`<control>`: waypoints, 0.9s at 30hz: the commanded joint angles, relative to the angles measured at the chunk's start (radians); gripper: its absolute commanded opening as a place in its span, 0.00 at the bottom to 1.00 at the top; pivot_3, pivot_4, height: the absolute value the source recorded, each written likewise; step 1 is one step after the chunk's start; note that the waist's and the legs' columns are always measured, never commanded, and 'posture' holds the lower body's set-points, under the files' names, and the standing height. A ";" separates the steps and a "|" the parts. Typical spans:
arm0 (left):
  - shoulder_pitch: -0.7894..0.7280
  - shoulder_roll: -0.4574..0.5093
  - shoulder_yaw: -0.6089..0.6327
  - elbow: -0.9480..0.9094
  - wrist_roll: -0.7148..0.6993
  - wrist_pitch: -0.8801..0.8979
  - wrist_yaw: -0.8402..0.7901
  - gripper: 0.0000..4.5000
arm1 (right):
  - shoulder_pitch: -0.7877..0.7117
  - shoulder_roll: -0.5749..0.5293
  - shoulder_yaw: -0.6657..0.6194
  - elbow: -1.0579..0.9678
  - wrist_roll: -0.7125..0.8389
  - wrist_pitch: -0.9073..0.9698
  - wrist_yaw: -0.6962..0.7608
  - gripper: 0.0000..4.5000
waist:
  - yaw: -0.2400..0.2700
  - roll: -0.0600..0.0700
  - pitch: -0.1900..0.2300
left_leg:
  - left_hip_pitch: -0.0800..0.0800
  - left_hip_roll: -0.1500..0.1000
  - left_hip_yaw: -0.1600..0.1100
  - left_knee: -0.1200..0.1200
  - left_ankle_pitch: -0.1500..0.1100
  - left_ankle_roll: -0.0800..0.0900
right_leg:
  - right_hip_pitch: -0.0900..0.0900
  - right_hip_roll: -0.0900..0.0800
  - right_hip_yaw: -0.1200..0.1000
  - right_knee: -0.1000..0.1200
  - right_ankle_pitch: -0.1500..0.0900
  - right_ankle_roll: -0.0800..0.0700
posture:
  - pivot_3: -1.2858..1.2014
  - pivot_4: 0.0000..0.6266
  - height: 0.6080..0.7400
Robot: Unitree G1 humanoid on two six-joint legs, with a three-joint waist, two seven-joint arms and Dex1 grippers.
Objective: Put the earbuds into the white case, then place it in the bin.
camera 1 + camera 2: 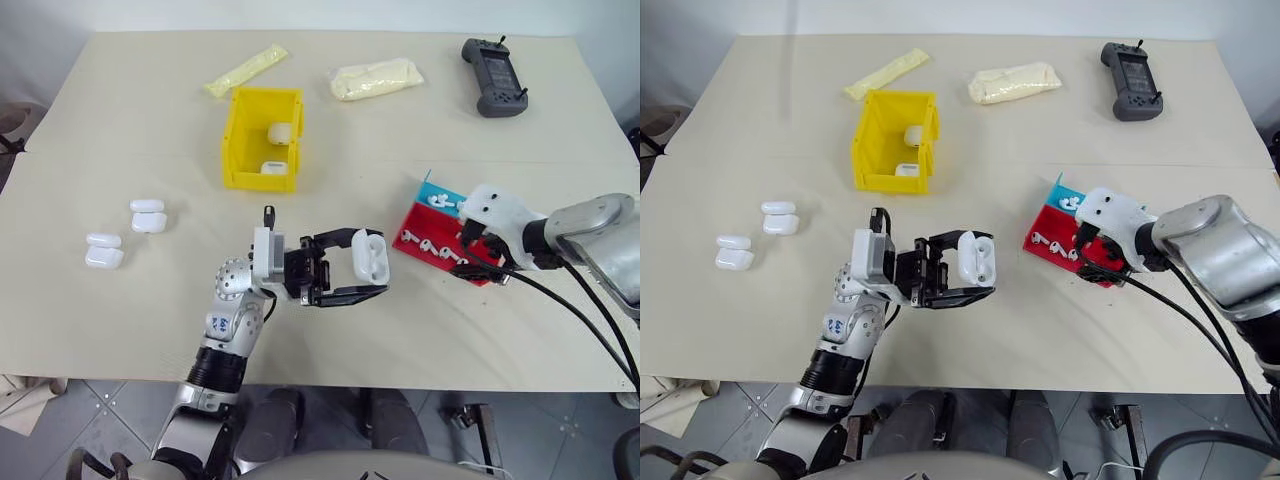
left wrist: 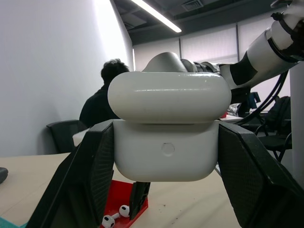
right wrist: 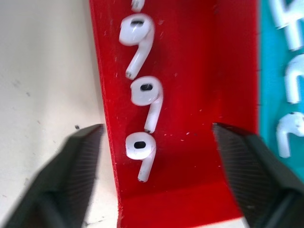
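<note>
My left gripper [image 1: 362,268] is shut on the white case [image 1: 369,255], held above the table's front middle; the case's lid [image 2: 168,97] stands raised. My right gripper [image 3: 159,164] is open and points down into the red half of the tray [image 1: 418,222]. Its two fingers straddle a row of white earbuds [image 3: 140,151]. More earbuds lie in the blue half. The yellow bin [image 1: 240,140] stands behind the left gripper with two white cases [image 1: 279,132] inside.
Two spare white cases [image 1: 147,218] [image 1: 104,252] lie at the left. Two pale pouches [image 1: 245,68] [image 1: 375,78] and a dark handheld controller [image 1: 493,77] sit along the far edge. A seated person [image 2: 102,102] is in the background of the left wrist view.
</note>
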 commanded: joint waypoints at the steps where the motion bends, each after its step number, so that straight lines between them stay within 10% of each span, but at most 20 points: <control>1: 0.007 0.004 -0.002 -0.047 -0.004 0.001 0.010 0.62 | -0.016 -0.022 -0.001 -0.002 -0.033 -0.017 0.037 0.58 | -0.001 0.000 0.000 | 0.000 0.000 0.000 0.000 0.000 0.000 | 0.000 0.000 0.000 0.000 0.000 0.000 | 0.52 0.24 1.00; 27: -0.015 -0.011 0.006 -0.026 0.008 -0.018 0.039 0.62 | -0.007 0.021 0.028 0.019 -0.179 -0.074 0.147 0.52 | -0.002 0.000 0.000 | 0.000 0.000 0.000 0.000 0.000 0.000 | 0.000 0.000 0.000 0.001 0.000 0.000 | 0.52 0.24 1.00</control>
